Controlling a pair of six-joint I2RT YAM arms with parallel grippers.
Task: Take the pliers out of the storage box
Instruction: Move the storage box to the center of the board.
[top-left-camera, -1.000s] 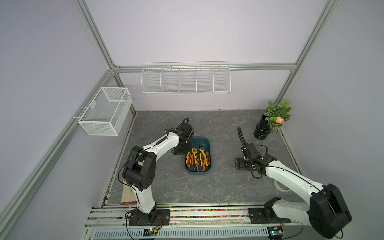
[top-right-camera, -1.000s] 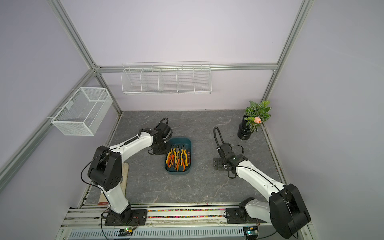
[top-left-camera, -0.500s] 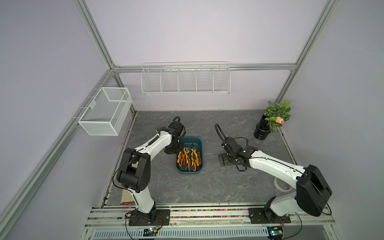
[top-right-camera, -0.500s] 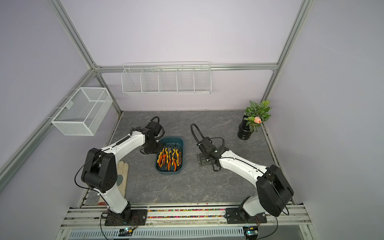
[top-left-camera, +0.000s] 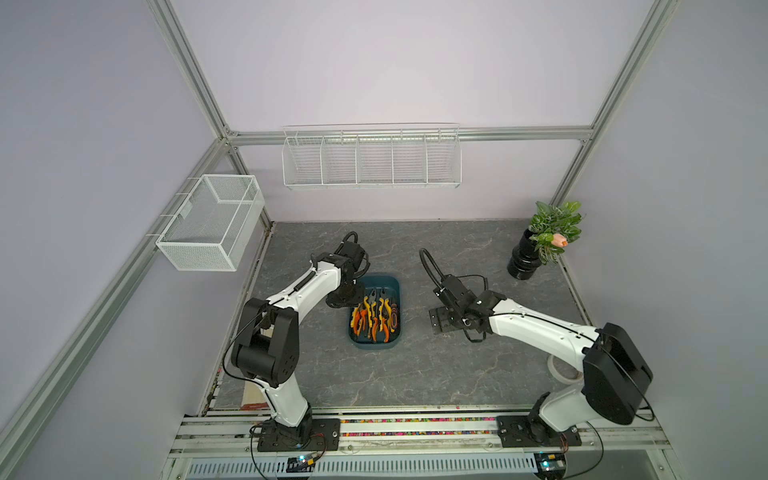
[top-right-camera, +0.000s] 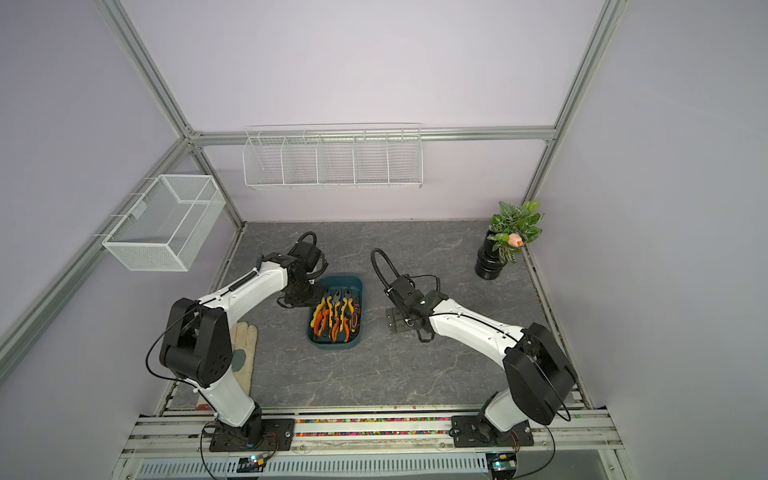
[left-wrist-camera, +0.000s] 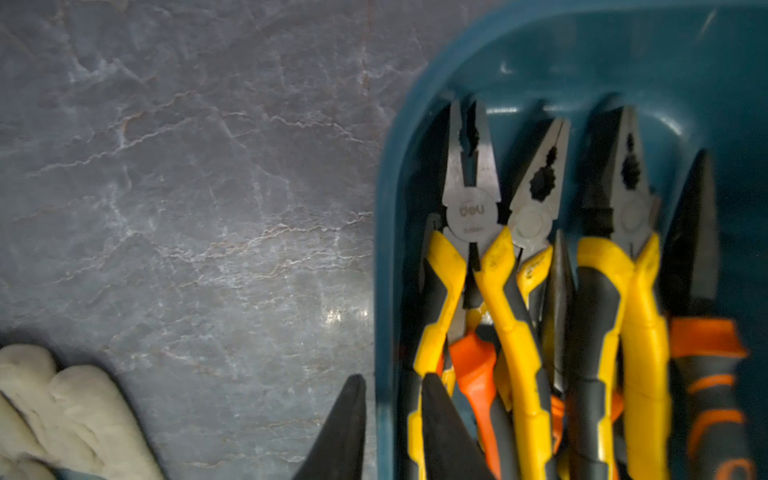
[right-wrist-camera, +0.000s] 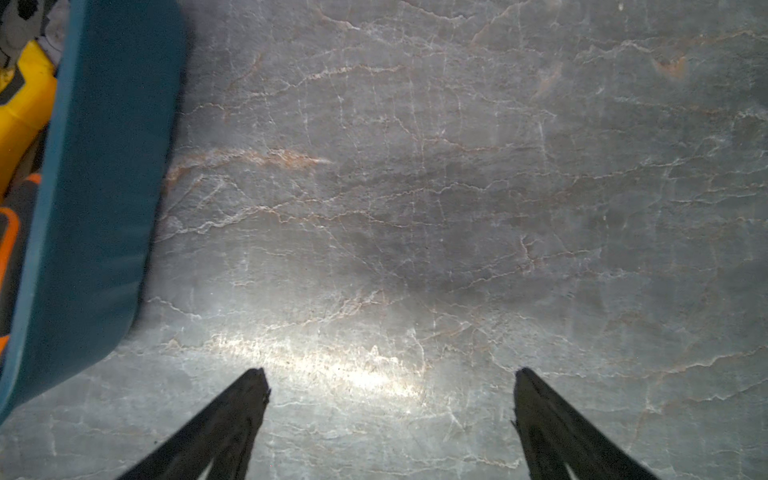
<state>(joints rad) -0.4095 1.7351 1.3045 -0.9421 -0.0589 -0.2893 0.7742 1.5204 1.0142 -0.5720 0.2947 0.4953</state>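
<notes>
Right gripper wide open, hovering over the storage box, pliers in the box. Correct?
No: the right gripper is wide open but over bare table beside the storage box, as the right wrist view shows. The pliers are in the box.

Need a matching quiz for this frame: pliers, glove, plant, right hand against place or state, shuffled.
1. pliers
2. glove
3. plant
4. right hand

a. open, over bare table
b. far right corner
c. in the box
d. by the left arm's base

Pairs: 1-c, 2-d, 3-b, 4-a
</notes>
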